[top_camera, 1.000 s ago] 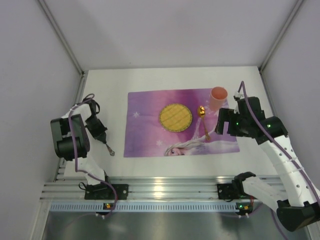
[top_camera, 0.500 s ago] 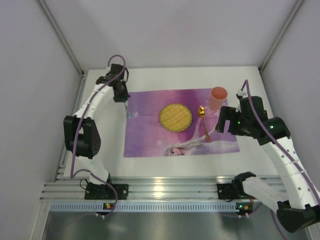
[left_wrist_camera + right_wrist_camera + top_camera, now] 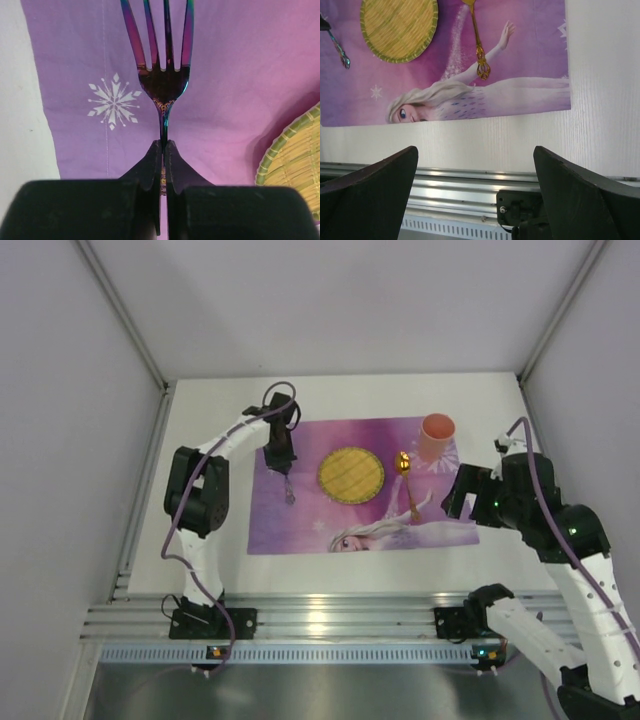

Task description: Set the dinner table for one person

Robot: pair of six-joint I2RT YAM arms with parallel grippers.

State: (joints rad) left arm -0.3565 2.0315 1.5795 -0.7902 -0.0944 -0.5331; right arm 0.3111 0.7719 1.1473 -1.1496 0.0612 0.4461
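While the left gripper (image 3: 164,145) pinches tight on the handle of a rainbow-tinted metal fork (image 3: 163,85), it's fork-placing time.
The fork hangs over the purple princess placemat (image 3: 300,520), left of the round woven yellow plate (image 3: 351,472); next I'd guess lower and let go. The right gripper (image 3: 475,150) gapes wide, empty, over the white dinner table (image 3: 210,410) spread below both arms.

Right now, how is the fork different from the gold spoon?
The fork shines rainbow blue and purple; the gold spoon is gold all over.
The fork is pinched by its handle in the left gripper; the gold spoon lies free, with no gripper on it.
The fork is left of the woven plate; the gold spoon is right of it.
Both are shiny and over the purple placemat.
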